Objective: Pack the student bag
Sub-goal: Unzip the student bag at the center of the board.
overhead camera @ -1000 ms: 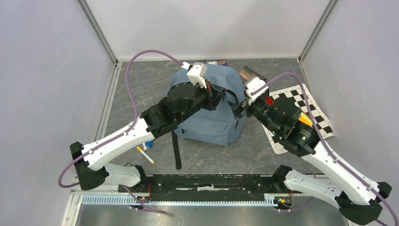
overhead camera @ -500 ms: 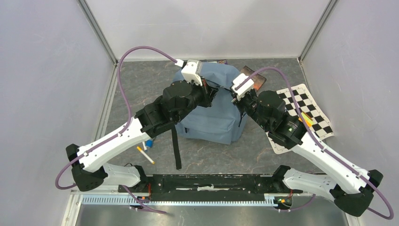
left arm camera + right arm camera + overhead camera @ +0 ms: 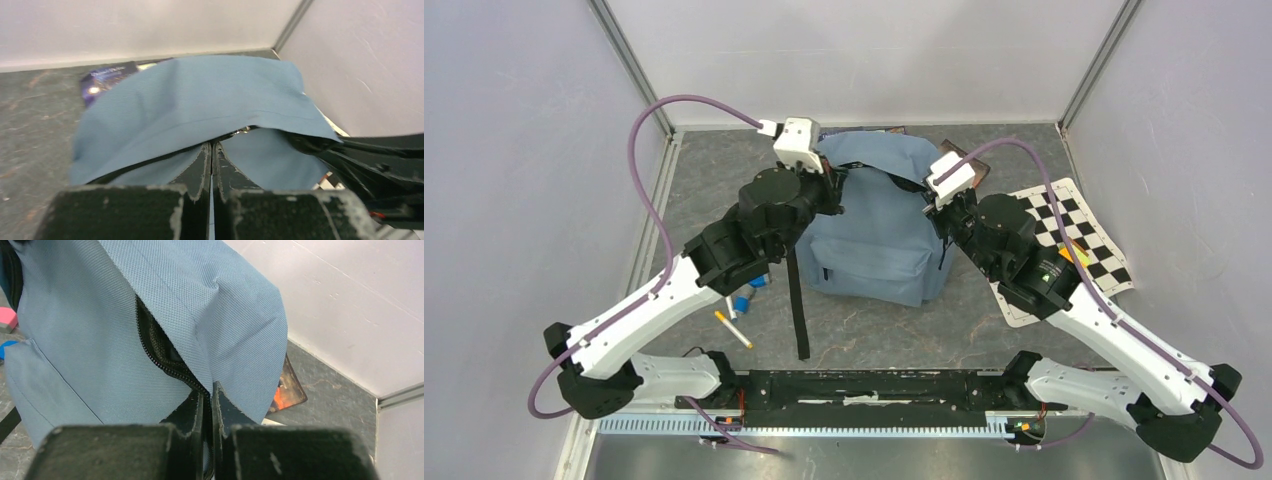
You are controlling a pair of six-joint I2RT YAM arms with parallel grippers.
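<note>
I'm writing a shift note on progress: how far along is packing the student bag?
Done: the student bag has its main zipper partly open. In hand: the left gripper is shut on the zipper pull and the right gripper on the fabric edge of the opening. Left: the packing itself, it seems; a pencil lies on the table beside the bag, a book behind it, small items on the checkered mat.

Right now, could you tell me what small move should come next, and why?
Probably draw the two arms slightly apart to widen the opening. The left fingers are shut on the zipper pull of the student bag, the right fingers on its zipper edge, and the mouth shows only a narrow dark gap.
</note>
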